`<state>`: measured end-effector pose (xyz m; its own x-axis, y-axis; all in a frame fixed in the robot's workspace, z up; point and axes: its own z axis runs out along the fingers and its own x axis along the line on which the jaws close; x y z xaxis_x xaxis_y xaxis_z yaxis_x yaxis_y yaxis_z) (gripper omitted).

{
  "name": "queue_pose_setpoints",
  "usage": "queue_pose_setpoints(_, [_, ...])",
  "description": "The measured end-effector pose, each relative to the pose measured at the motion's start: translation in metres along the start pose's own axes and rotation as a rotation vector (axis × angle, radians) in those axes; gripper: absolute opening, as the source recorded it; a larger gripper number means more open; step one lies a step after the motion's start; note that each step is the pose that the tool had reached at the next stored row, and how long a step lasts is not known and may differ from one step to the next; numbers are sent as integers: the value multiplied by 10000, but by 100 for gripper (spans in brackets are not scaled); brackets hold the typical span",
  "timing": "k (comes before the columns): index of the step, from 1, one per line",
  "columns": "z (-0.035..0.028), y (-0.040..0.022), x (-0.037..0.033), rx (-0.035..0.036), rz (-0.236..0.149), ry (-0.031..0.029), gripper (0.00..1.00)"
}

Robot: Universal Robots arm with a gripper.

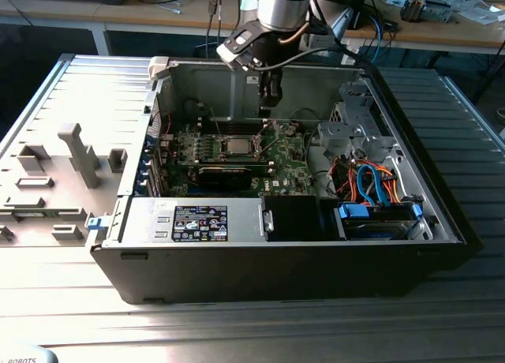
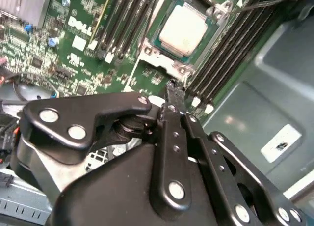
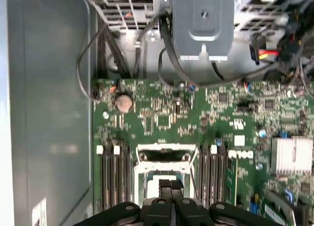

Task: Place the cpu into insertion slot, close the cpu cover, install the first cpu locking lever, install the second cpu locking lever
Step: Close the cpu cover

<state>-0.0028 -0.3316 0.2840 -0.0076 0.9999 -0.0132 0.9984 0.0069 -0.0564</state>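
The cpu [image 2: 184, 29] lies flat in the insertion slot on the green motherboard [image 2: 83, 19], silver top up, and also shows in the exterior view [image 1: 237, 144]. The cpu cover [image 2: 159, 58] stands open, raised at an angle above the socket. A thin wire locking lever [image 2: 265, 2] runs off past the socket's corner. My gripper [image 2: 172, 91] is shut with nothing between its fingers, tips just beside the socket's edge and above the board. In the exterior view the gripper [image 1: 269, 101] hangs inside the case behind the socket. In the first wrist view the gripper [image 3: 170, 185] overlaps the cover [image 3: 164, 150].
Black memory slots [image 3: 114, 177] flank the socket on both sides. The open computer case [image 1: 276, 260] walls in the board, with a drive cage and coloured cables [image 1: 371, 181] at the exterior view's right. A heatsink [image 3: 292, 155] and a long black card [image 1: 225, 174] sit nearby.
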Motion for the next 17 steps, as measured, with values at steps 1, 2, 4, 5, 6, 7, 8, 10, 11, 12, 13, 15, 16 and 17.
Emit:
queue_pose_setpoints(1, [19, 95, 0, 81, -4, 0, 11])
queue_pose_setpoints(2, [28, 141, -1, 115, -8, 0, 11])
queue_pose_setpoints(4, [54, 272, -1, 198, -22, 0, 11])
queue_pose_setpoints(5, [63, 316, -1, 221, -25, 1, 11])
queue_pose_setpoints(6, [72, 366, -2, 250, -28, 0, 11])
queue_pose_setpoints(7, [92, 429, -2, 287, -30, 0, 11])
queue_pose_setpoints(8, [108, 461, -2, 308, -30, 0, 11])
queue_pose_setpoints(10, [161, 495, -1, 331, -31, 1, 11])
queue_pose_setpoints(11, [193, 499, -1, 336, -30, 2, 11])
queue_pose_setpoints(12, [221, 501, -1, 337, -29, 1, 11])
queue_pose_setpoints(13, [246, 502, 0, 337, -29, 2, 11])
queue_pose_setpoints(15, [280, 500, 0, 337, -32, 18, 11])
queue_pose_setpoints(16, [284, 481, 1, 338, -33, 27, 11])
queue_pose_setpoints(17, [286, 440, 1, 326, -32, 31, 11])
